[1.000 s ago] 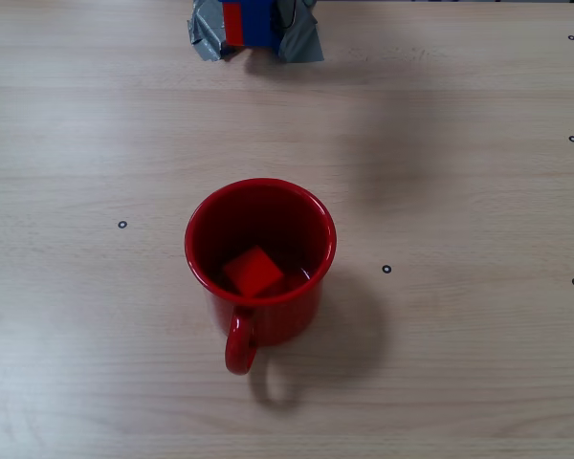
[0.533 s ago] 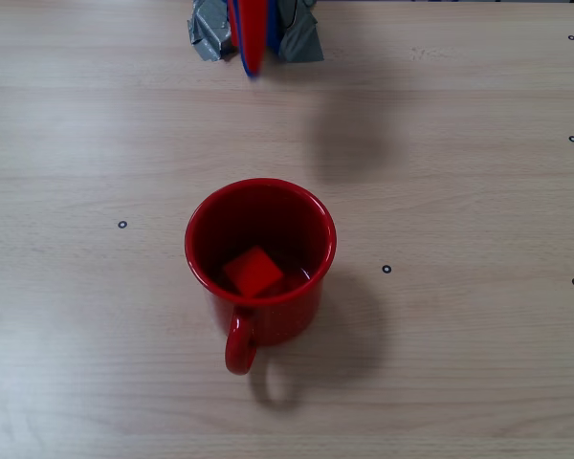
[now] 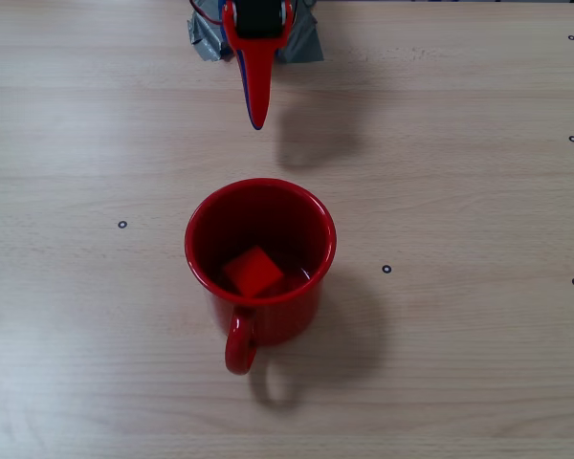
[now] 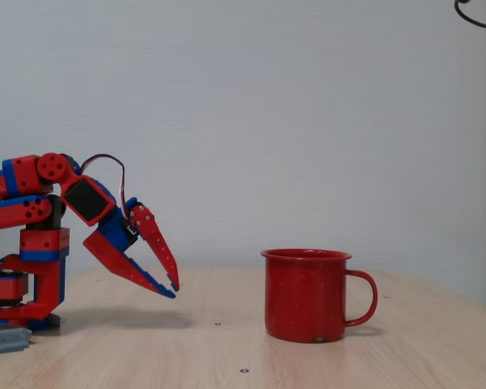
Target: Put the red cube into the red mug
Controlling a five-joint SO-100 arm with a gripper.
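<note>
**A:** Fixed view from above first: the red cube (image 3: 253, 270) lies inside the red mug (image 3: 259, 251), tilted on the bottom, toward the side nearest the handle. Nothing touches it.

**B:** So the drop looks done. Where is the gripper (image 4: 172, 285)?

**A:** Well apart from the mug. From above it shows at the far edge of the table (image 3: 459, 191), pointing toward the mug with bare wood between its tip and the rim. In the side-on fixed view it hangs above the table to the left of the mug, tips angled down and level with about the mug's mid-height.

**B:** Clenched or released?

**A:** Nearly closed. The side view shows the two fingers spread at the root but meeting at the tips, and nothing is held between them. From above they read as one narrow red wedge.

**B:** Then which step is in hand?

**A:** I judge the task itself complete and the arm (image 4: 32, 207) in its parking phase, folded low over its base, which is taped down with grey tape (image 3: 301, 40).

**B:** And the next move?

**A:** Little. If anything, settle the arm to rest clear of the mug, so that it neither brushes the rim nor tips the mug, which stands upright with its handle toward the near edge.
</note>
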